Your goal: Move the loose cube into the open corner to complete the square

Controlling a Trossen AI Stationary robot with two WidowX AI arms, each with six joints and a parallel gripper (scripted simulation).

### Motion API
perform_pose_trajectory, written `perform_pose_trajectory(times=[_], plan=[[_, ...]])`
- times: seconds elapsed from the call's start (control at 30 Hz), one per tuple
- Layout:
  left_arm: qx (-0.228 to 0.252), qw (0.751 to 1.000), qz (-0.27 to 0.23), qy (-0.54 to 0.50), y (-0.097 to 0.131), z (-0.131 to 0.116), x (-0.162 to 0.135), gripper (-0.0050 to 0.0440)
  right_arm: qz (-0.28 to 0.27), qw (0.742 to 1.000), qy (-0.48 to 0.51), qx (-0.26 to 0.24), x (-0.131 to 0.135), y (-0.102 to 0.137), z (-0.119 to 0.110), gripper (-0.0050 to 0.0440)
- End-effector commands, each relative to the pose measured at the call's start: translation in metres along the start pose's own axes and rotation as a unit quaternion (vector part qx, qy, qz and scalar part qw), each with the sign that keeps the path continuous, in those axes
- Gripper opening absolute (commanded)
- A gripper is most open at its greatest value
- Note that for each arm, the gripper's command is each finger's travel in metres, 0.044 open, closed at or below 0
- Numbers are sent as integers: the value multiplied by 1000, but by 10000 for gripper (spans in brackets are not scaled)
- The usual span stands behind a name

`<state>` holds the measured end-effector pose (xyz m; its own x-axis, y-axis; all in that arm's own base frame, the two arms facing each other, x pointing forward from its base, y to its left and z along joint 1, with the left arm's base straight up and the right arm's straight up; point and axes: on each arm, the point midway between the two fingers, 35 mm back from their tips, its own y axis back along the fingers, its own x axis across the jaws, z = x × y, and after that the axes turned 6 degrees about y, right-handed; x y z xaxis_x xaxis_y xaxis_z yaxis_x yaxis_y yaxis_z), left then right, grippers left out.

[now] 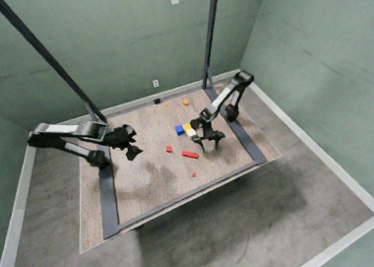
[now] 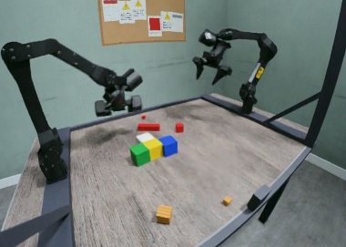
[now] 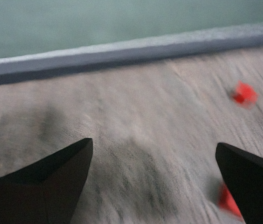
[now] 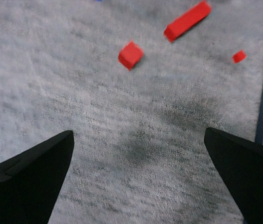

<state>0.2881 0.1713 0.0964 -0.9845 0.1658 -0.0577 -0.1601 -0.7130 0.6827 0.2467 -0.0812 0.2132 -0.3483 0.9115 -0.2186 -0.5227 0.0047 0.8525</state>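
Note:
A yellow cube (image 1: 187, 126) (image 2: 153, 149) has a green cube (image 2: 139, 154) against one side and a white cube (image 1: 191, 133) (image 2: 146, 137) behind it in the exterior view. A blue cube (image 1: 179, 130) (image 2: 170, 146) stands at its other side; whether blue and yellow touch I cannot tell. My left gripper (image 1: 210, 146) (image 2: 119, 108) (image 3: 154, 147) is open and empty, above the table on the green and white cubes' side, and hides green in the top view. My right gripper (image 1: 138, 146) (image 2: 206, 81) (image 4: 140, 135) is open and empty, high above the table's opposite side.
A red bar (image 1: 190, 155) (image 2: 148, 128) (image 4: 188, 21), a red cube (image 1: 168, 149) (image 2: 179, 128) (image 4: 131, 55) and a tiny red cube (image 1: 194, 174) (image 2: 144, 117) (image 3: 245, 94) (image 4: 239, 56) lie apart from the group. Orange blocks (image 1: 185, 102) (image 2: 164, 214) lie toward the opposite edge.

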Motion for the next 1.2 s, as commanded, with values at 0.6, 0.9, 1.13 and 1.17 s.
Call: perform_pose_trajectory(times=[0.6, 0.9, 1.13, 1.17], plan=[[279, 858, -230, -364, 93, -94, -125, 353, -65, 957, -124, -253, 60, 38, 52, 400], [334, 753, -282, -492, 142, -139, -141, 353, -56, 949, -139, -278, 66, 41, 55, 400], [319, 714, -235, -578, 135, -153, -141, 353, -58, 947, -139, -284, 65, 46, 58, 400], [318, 713, -235, -579, 135, -153, -141, 353, -58, 947, -139, -283, 65, 46, 58, 400]])
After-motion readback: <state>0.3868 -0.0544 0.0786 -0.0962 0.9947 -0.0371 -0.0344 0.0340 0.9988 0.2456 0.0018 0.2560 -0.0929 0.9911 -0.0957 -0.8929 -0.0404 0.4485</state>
